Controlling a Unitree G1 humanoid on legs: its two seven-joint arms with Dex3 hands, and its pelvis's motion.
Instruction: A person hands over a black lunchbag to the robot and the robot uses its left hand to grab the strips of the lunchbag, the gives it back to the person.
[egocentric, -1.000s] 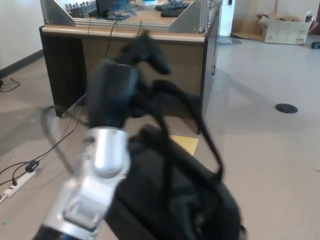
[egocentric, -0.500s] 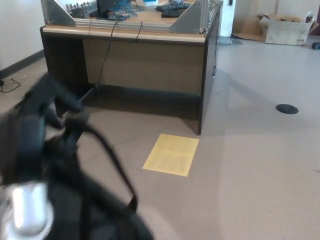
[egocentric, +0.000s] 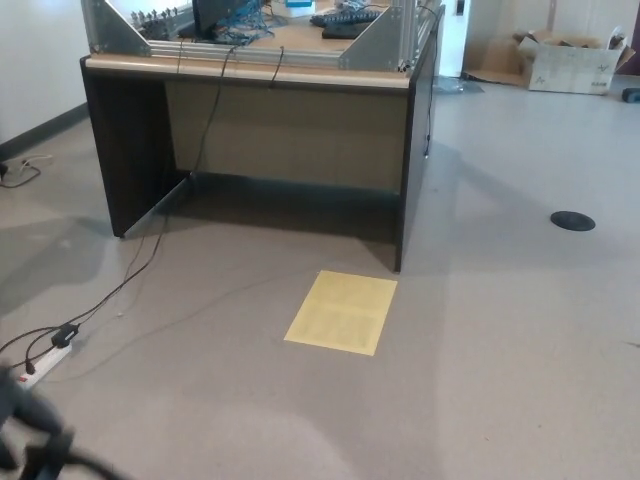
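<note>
A dark blurred mass (egocentric: 30, 430) is seen in the bottom left corner of the head view, cut off by the frame edge. The left hand and the lunchbag cannot be separated within it, so whether the hand is open or closed on anything cannot be told. The lunchbag's position is limited to that corner, if it is in view at all; a thin dark strand at the very bottom could be a strip, but it is too smeared to confirm. The right hand is not in view. Much of the rest of the frame is taken up by grey floor (egocentric: 500, 350). A dark-sided desk (egocentric: 280, 120) with a lighter front panel is placed at upper left, and an aluminium frame (egocentric: 375, 40) is mounted on its top. A yellow sheet (egocentric: 342, 311) is laid flat on the floor just in front of the desk's right corner. A black cable (egocentric: 140, 270) is run from the desk down to a white power strip (egocentric: 38, 364) at left. A cardboard box (egocentric: 565, 60) is seen at far upper right, and a round black disc (egocentric: 573, 220) is set in the floor at right.
</note>
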